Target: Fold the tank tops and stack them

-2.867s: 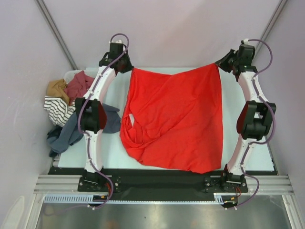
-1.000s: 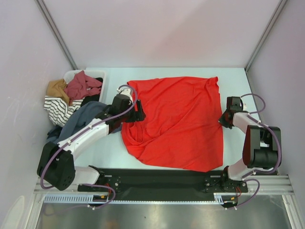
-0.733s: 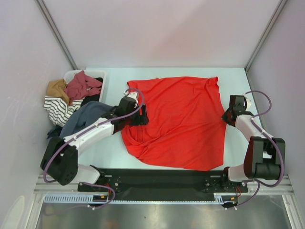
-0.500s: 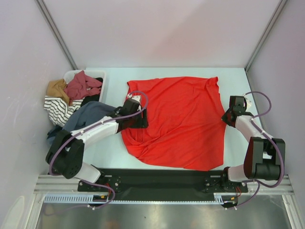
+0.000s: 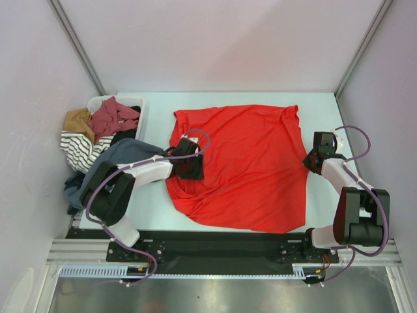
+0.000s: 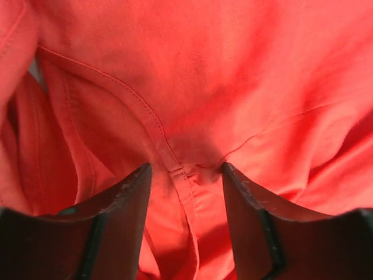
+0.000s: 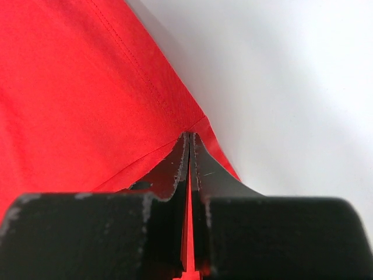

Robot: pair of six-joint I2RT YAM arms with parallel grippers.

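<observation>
While the red tank top (image 5: 247,163) is lying spread: we are flanking it.
Left gripper (image 6: 185,169): apart, straddling the seam (image 6: 152,125) just below.
Right gripper (image 7: 189,137): pinching the right edge.

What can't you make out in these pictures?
- Top view: the left gripper hides its own fingertips and the red top beneath them.
- Left wrist view: only red cloth fills the frame; its edges are cut off.
- Top view: piled clothes bury the basket; its inside is hidden.
</observation>
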